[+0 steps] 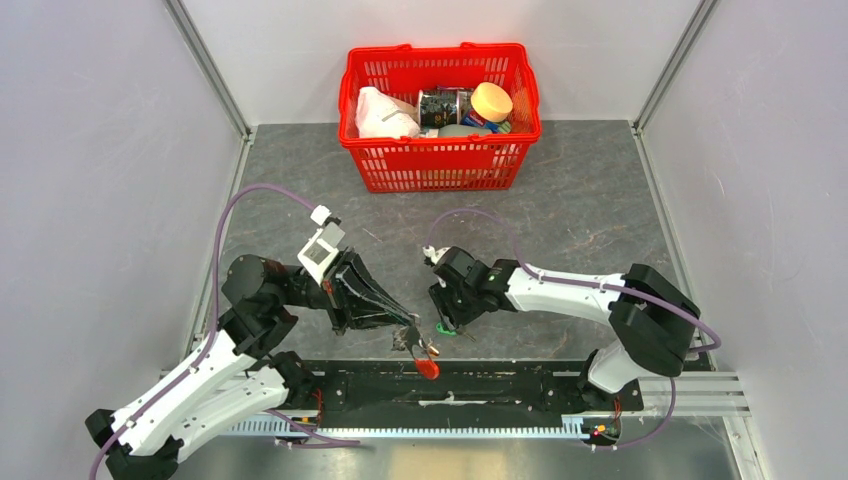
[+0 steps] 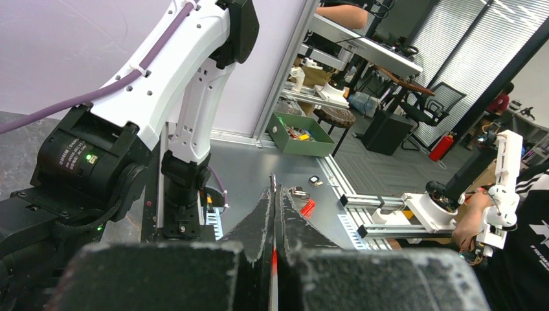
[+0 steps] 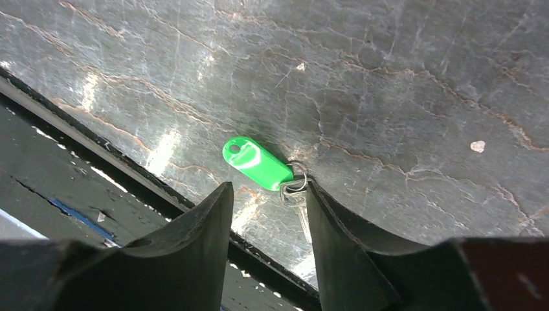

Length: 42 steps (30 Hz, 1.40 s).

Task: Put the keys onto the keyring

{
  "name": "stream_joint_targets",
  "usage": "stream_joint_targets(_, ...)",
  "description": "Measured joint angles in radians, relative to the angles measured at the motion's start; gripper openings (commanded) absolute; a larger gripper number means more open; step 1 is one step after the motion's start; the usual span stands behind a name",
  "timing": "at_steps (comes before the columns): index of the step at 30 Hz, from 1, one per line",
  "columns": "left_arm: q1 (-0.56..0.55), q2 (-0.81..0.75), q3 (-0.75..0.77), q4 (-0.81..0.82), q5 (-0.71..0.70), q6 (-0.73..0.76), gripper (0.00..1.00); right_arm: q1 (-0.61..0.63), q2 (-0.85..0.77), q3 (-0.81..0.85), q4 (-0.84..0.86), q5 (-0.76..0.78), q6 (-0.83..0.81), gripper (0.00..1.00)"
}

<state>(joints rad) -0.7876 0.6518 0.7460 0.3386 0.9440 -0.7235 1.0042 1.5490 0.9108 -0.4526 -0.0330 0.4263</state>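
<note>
Your right gripper (image 3: pixel 267 191) is standing open, its 2 fingers (image 3: pixel 194 240) straddling the green-headed key (image 3: pixel 257 162), which is lying flat on the grey table (image 3: pixel 388 97) with 1 finger touching its small ring. Your left gripper (image 2: pixel 273 193) is clenching the keyring (image 1: pixel 428 368), whose red loop is showing over the black rail (image 1: pixel 500 385).

basket (image 1: pixel 440 165) at 12 o'clock, far end of table (image 1: pixel 580 210) | keyring (image 1: pixel 428 367) at 6 o'clock, near edge, at left gripper (image 1: pixel 408 335) tip | key (image 1: pixel 443 329) on table, 1 o'clock of keyring, under right gripper (image 1: pixel 447 322)
</note>
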Motion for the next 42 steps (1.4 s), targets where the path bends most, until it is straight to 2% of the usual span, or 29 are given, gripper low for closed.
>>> stream_joint_targets(17,0.0,0.013,0.0,0.008,0.002,0.0,0.02,-0.056,0.032,-0.057,0.069,-0.06,0.019,0.57)
stream_joint_targets(42,0.0,0.021,0.0,0.008,0.002,0.0,0.02,-0.048,0.01,-0.103,0.138,-0.045,0.035,0.47)
